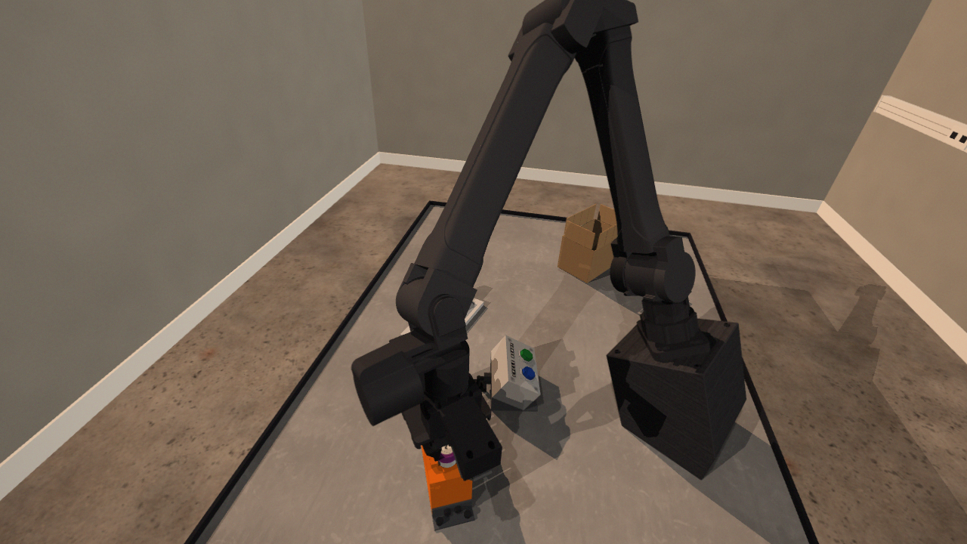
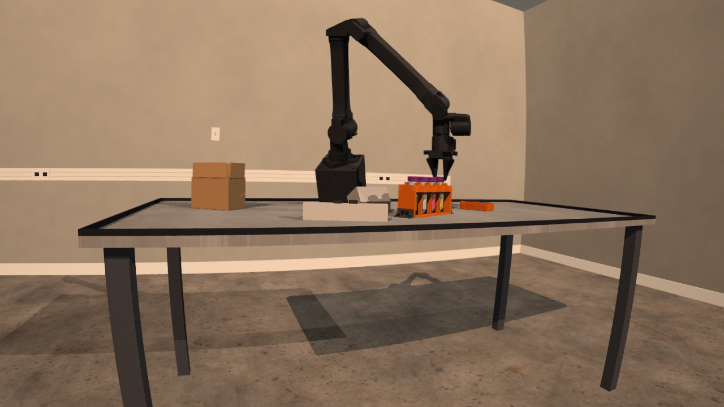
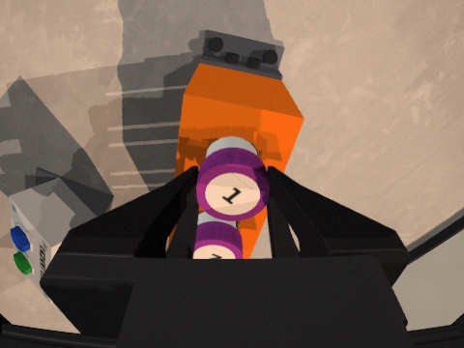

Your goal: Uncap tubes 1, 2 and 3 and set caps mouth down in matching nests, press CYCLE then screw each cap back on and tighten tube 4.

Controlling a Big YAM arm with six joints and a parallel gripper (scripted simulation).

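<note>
The orange decapping station point(image 1: 446, 488) point(image 2: 424, 198) point(image 3: 240, 112) stands near the table's edge, with purple caps on its tubes. My gripper point(image 1: 449, 457) point(image 2: 439, 174) point(image 3: 232, 176) points straight down over the station's end tube and is shut on the purple cap marked 1 point(image 3: 232, 189). A pale tube top point(image 3: 231, 147) shows just beyond that cap; I cannot tell whether the cap still sits on its thread. The cap of tube 2 point(image 3: 218, 244) is partly hidden under my gripper body. The key housing point(image 1: 517, 370) point(image 3: 26, 246) carries the green key point(image 1: 527, 354) and the blue key point(image 1: 528, 372).
A low flat orange piece point(image 2: 476, 205) lies beyond the station. A pale slab point(image 2: 345, 211) lies on the station's other side, by the key housing. A cardboard box point(image 1: 588, 243) point(image 2: 218, 185) stands far off. The arm's black base block point(image 1: 679, 399) is behind the keys.
</note>
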